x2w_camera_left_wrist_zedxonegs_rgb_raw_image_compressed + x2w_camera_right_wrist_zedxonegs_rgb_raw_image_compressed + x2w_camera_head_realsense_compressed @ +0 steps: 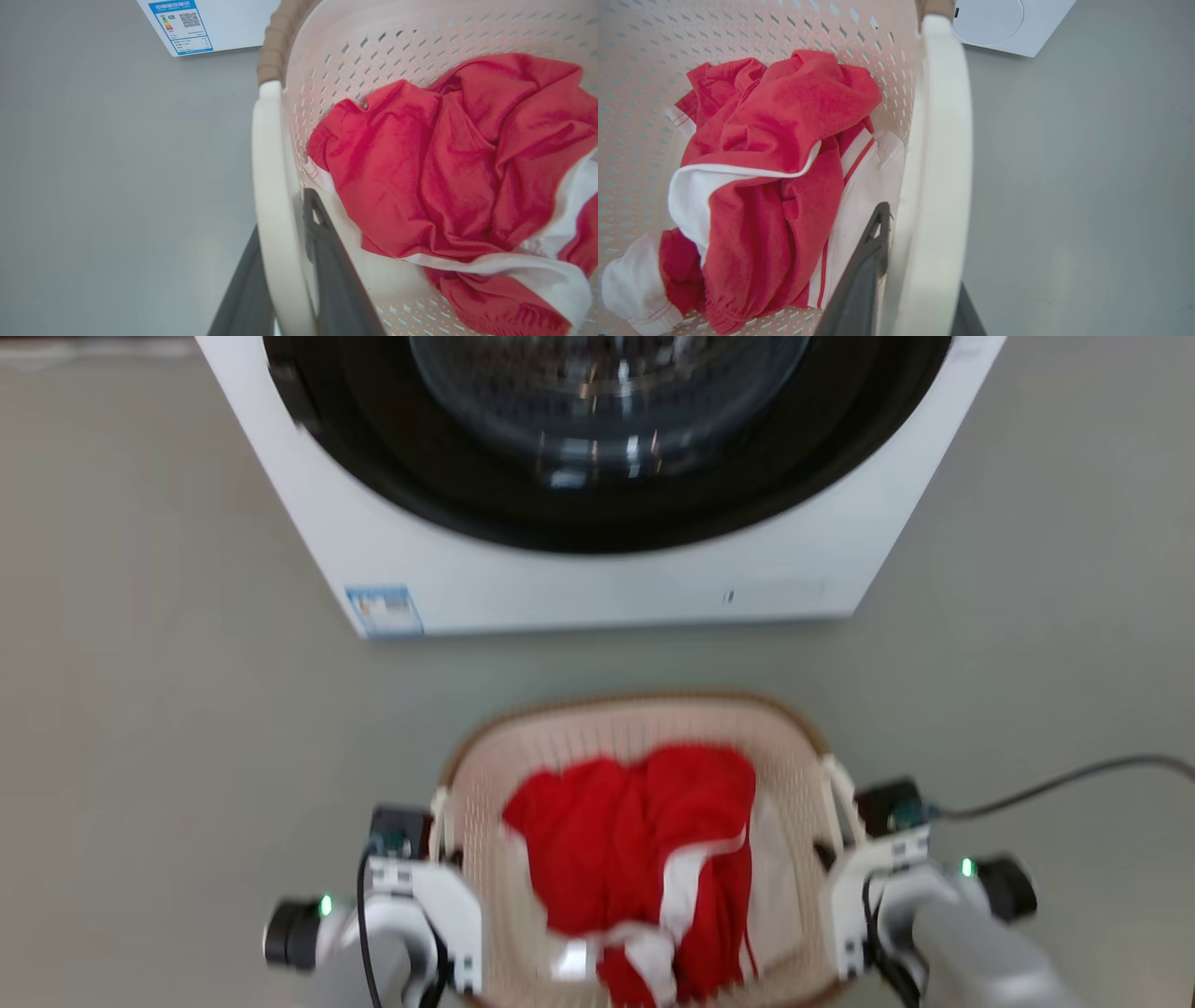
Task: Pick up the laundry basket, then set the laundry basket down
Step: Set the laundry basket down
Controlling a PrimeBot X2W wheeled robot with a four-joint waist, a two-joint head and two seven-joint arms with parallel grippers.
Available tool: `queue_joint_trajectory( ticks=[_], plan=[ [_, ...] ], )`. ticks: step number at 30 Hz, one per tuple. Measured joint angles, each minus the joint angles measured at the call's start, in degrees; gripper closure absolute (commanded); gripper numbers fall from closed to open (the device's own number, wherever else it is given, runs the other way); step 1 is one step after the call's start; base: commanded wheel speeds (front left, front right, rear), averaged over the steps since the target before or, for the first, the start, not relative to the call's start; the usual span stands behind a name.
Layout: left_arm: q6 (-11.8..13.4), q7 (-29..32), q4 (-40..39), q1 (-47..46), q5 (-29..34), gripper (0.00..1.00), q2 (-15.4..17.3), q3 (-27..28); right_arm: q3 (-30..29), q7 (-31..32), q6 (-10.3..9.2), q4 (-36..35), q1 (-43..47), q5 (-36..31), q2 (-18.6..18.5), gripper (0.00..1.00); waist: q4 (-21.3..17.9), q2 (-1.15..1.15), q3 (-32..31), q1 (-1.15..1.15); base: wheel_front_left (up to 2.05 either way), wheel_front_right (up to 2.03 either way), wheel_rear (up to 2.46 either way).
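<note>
Closest to the camera, the left gripper [282,219] is closed almost fully on the basket's left handle [273,186]. One dark finger [327,261] lies inside the wall and the other outside, so the smooth white bar is pinched between them. The right gripper [924,252] holds the right handle [943,140] in the same way, with its jaws narrow and one finger on each side of the bar.

The laundry basket [635,702] sits between the two grippers, directly in front of the robot. I cannot tell if its bottom touches the floor [140,709]. Its walls are cream plastic with many small slots, its corners are rounded, and its rim is brown with a woven look. Inside lies a crumpled red garment [625,831] of soft cloth with white bands.

Behind the basket, apart from it, stands the white washing machine [607,588] with a round dark glass door and a small blue label [385,609] at its lower corner. A dark cable [1055,784] runs over the grey floor on the right.
</note>
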Motion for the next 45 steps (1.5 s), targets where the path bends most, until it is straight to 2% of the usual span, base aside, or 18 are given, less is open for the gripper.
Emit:
queue_joint_trajectory(
  ticks=[14, 23, 32, 45],
  plan=[
    [1.03, -1.98, -1.90, -19.80, 2.11, 1.00, 1.32, 2.98, -6.05, -4.58, 0.02, 2.77, -20.28, -6.46, -0.53, 1.00, 2.05, 0.00, 22.23, 0.00, 0.00, 0.00, 0.00],
    [2.05, -1.98, -7.10, -24.21, 5.78, 1.00, 3.11, 7.45, -10.46, -7.17, 0.02, 3.64, -26.40, -10.27, -0.63, 1.00, 2.50, 0.00, 33.18, 0.01, 0.00, 0.00, 0.00],
    [2.59, -1.99, -10.84, -26.38, 10.10, 1.00, 3.68, 12.44, -16.31, -8.87, 0.08, 3.79, -30.08, -15.00, -0.68, 1.00, 2.00, 0.00, 38.89, 0.01, 0.00, 0.00, 0.00],
    [2.32, -2.15, -10.82, -27.41, 15.79, 1.00, 3.36, 16.49, -22.91, -9.50, 0.11, 3.78, -30.97, -20.72, -0.30, 1.00, 1.33, -0.01, 41.45, 0.01, 0.00, 0.00, 0.00]
  ],
)
